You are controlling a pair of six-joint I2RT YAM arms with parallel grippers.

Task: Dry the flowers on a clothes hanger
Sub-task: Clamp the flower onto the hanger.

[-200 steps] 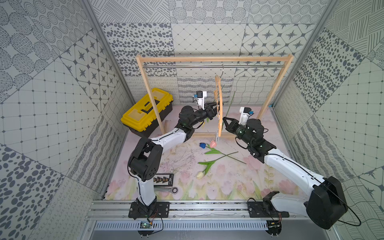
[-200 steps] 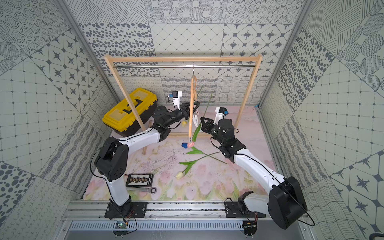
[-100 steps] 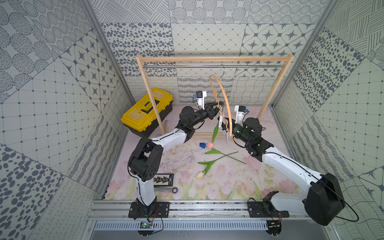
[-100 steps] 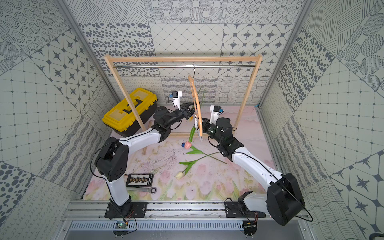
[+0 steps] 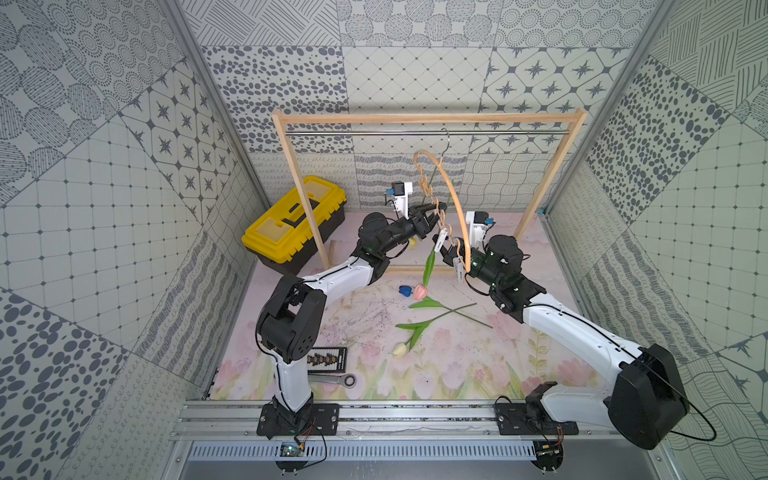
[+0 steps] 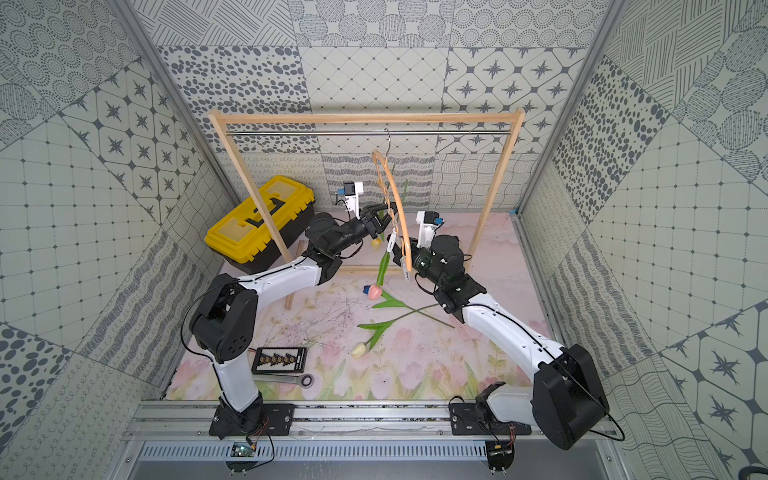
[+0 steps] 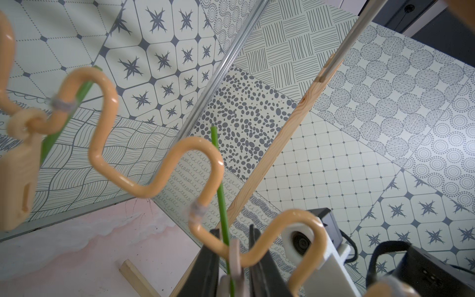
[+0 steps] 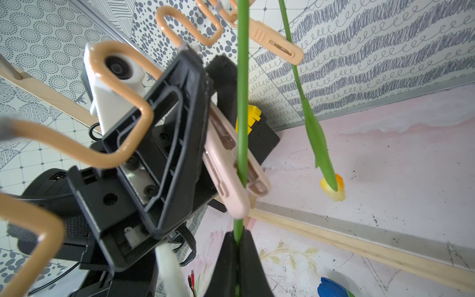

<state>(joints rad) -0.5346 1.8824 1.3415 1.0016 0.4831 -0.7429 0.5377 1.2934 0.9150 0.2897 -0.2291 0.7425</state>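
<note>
Starting at the front rail: passing a wrench (image 5: 334,379) and a black bit case (image 5: 328,360) lying flat on the floral mat (image 5: 457,365). Next, finding the cream-white tulip (image 5: 400,350) lying on the mat, with grey twigs (image 5: 370,316) near it toward the left arm and two green stems crossing just behind. Slightly farther in, noting the blue tulip (image 5: 404,290) lying flat too.

Moving on, meeting the right gripper (image 8: 237,239), fingers pressed together on the green stem of the pink tulip (image 5: 419,292), head hanging down just beside the blue head. Following that stem upward, seeing it sitting in the mouth of a pale pink clothespin (image 8: 228,177) on the wavy bar of the clothes hanger (image 5: 455,199); not able to tell the pin's bite on it.

Just beyond, finding the left gripper (image 7: 232,241), fingers squeezing that clothespin from both sides. Past it, spotting the yellow tulip (image 8: 332,189) hanging head down from the bar.

Looking farthest back, seeing the hanger's hook hanging on the steel rod (image 5: 374,132) of the wooden frame (image 5: 415,118), and a yellow toolbox (image 5: 291,224) sitting by the post on the left arm's side.
</note>
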